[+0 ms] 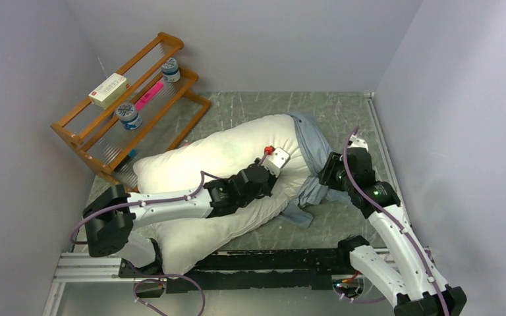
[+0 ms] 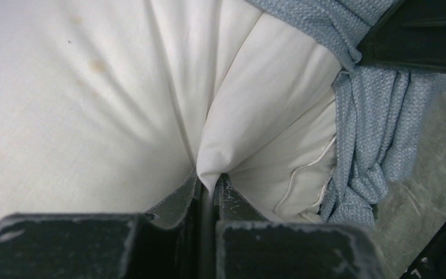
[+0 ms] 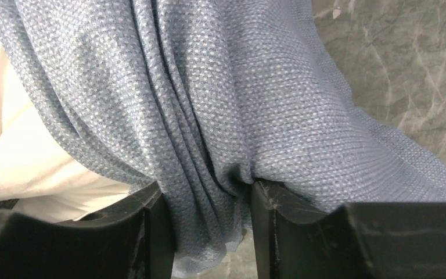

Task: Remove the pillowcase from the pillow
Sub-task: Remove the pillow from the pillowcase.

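The white pillow (image 1: 197, 164) lies slantwise across the table, most of it bare. The blue-grey pillowcase (image 1: 309, 148) is bunched around its far right end and trails down to the table. My left gripper (image 1: 281, 158) rests on the pillow near that end. In the left wrist view it (image 2: 209, 186) is shut on a fold of the white pillow (image 2: 93, 99), with the pillowcase (image 2: 377, 128) to its right. My right gripper (image 1: 323, 176) is at the bunched cloth. In the right wrist view it (image 3: 206, 189) holds folds of the pillowcase (image 3: 238, 87) between its fingers.
A wooden rack (image 1: 132, 99) stands at the back left with a box (image 1: 108, 90), two tins and a pink item. Grey walls close in at the left, back and right. A black rail (image 1: 270, 260) runs along the front edge. The table (image 1: 342, 118) is marbled grey-green.
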Controlling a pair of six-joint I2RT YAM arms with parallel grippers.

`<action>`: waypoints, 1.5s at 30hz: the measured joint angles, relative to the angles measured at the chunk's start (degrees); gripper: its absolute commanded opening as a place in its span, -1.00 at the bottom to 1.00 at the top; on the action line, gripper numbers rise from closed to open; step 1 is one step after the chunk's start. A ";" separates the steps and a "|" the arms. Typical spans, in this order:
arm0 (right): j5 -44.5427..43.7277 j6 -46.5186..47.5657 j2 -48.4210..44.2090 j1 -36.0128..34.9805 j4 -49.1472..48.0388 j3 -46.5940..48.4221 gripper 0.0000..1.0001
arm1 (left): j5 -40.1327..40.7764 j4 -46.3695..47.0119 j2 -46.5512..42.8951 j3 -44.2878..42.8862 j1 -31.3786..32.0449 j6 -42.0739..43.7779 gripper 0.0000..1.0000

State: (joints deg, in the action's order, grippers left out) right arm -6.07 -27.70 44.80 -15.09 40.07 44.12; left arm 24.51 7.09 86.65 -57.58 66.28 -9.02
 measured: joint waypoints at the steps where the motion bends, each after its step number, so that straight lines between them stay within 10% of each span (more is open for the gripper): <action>1: -0.26 -0.04 0.09 -0.02 0.00 0.24 -0.19 | -0.44 0.33 -0.59 0.61 -0.31 -0.44 -0.90; 13: -4.11 -1.05 0.33 -0.39 0.57 3.39 -1.00 | -3.10 2.34 -6.97 6.45 -3.69 -6.99 -0.90; 40: -19.47 0.04 3.82 -0.70 0.52 6.95 -1.00 | -4.74 -0.39 -18.05 12.33 -7.56 -13.42 -0.90; 45: -18.82 -0.28 5.57 -0.28 0.11 6.95 -0.21 | -4.72 -0.70 -18.27 12.59 -7.65 -13.73 -0.90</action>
State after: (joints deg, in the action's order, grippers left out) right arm -24.88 -27.99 50.37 -15.38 40.18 51.07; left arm 19.79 6.39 68.38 -44.99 58.63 -22.74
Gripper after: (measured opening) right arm 0.173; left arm 0.091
